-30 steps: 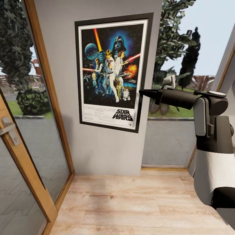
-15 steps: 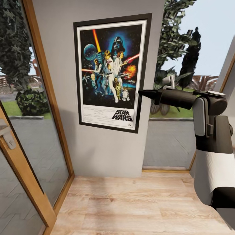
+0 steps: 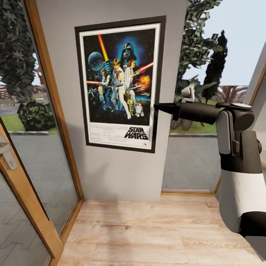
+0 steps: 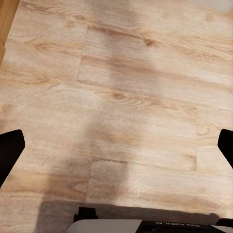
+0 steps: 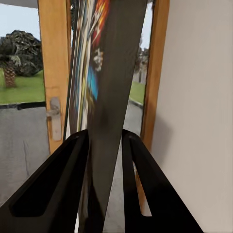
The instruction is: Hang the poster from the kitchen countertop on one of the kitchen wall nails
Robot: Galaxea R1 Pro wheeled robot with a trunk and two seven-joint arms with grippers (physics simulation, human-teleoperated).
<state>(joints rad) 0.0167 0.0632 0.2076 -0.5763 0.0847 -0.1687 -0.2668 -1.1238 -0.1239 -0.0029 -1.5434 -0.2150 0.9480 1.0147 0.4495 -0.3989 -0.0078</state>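
The Star Wars poster (image 3: 118, 83), black-framed with a white border, stands upright in front of the light grey wall (image 3: 111, 173). My right gripper (image 3: 158, 107) reaches in from the right and is shut on the poster's right edge at mid height. In the right wrist view the poster (image 5: 104, 97) appears edge-on, clamped between the two dark fingers (image 5: 58, 184). My left gripper (image 4: 116, 145) hangs open over the wooden floor (image 4: 121, 97), with nothing between its fingers. No wall nail can be made out, and the kitchen countertop is out of view.
A wood-framed glass door (image 3: 40, 155) with a metal handle (image 3: 5, 155) stands on the left. A large window (image 3: 192, 159) meets the wall on the right. Light wood flooring (image 3: 147, 229) runs below the wall, and my right arm (image 3: 240, 173) takes up the right side.
The poster has shifted left in front of the wall, and the right gripper has gone a little left with it. The door handle has dropped lower and further left in the picture.
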